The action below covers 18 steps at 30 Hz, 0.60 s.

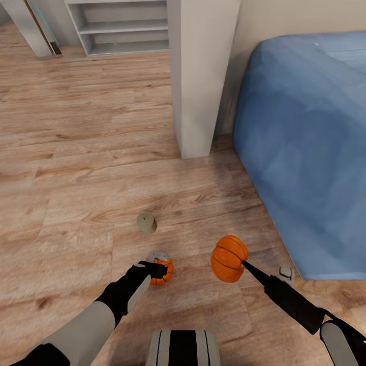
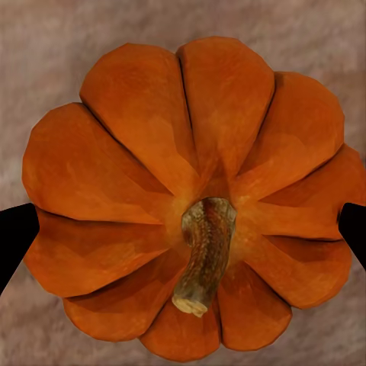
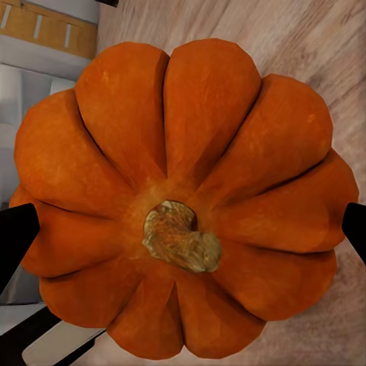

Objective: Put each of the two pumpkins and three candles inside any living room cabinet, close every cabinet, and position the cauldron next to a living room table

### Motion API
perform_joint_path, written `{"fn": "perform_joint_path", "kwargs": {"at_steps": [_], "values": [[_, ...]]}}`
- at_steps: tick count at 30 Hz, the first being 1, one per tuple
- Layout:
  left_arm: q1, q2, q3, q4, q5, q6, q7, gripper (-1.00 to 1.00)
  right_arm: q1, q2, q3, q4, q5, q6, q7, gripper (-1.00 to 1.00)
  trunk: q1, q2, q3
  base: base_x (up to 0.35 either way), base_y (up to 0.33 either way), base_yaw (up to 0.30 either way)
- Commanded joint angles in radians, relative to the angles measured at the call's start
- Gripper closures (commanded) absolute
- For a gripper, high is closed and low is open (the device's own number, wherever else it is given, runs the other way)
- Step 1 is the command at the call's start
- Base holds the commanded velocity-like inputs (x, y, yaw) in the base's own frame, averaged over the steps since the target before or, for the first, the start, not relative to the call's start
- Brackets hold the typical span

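Note:
One pumpkin (image 1: 165, 277) sits low at the wooden floor, and my left gripper (image 1: 158, 268) comes down over it from above. In the left wrist view this pumpkin (image 2: 183, 114) shows stem-up, the black fingers (image 2: 11, 236) pressing its two sides, so the left gripper (image 2: 183, 232) is shut on it. The other pumpkin (image 1: 226, 256) hangs higher off the floor, with my right gripper (image 1: 239, 264) shut on it. In the right wrist view that pumpkin (image 3: 191, 114) sits between the fingers (image 3: 14, 232) of the right gripper (image 3: 183, 229). A grey-beige candle (image 1: 146, 223) stands on the floor just beyond the left gripper.
A large blue upholstered piece (image 1: 310, 142) fills the right side. A white pillar (image 1: 201, 76) stands ahead, with a white open shelf (image 1: 122, 25) far behind it to the left. Bare wood floor (image 1: 76, 152) stretches to the left.

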Motion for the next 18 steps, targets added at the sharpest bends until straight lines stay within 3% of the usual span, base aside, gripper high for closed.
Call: {"fn": "perform_joint_path", "kwargs": {"at_steps": [1,18], "values": [[0.001,0.001,-0.007,-0.001,0.030,0.002,0.006,1.00,0.000,0.000,-0.001,0.000,-0.006,0.007,0.001,1.00,0.000,0.000,-0.001,0.000,0.000,0.000],[0.000,0.000,-0.007,-0.001,0.031,0.004,0.005,1.00,0.000,0.000,-0.001,0.000,-0.006,0.007,0.001,1.00,0.000,0.000,-0.001,0.000,0.000,0.000]]}}
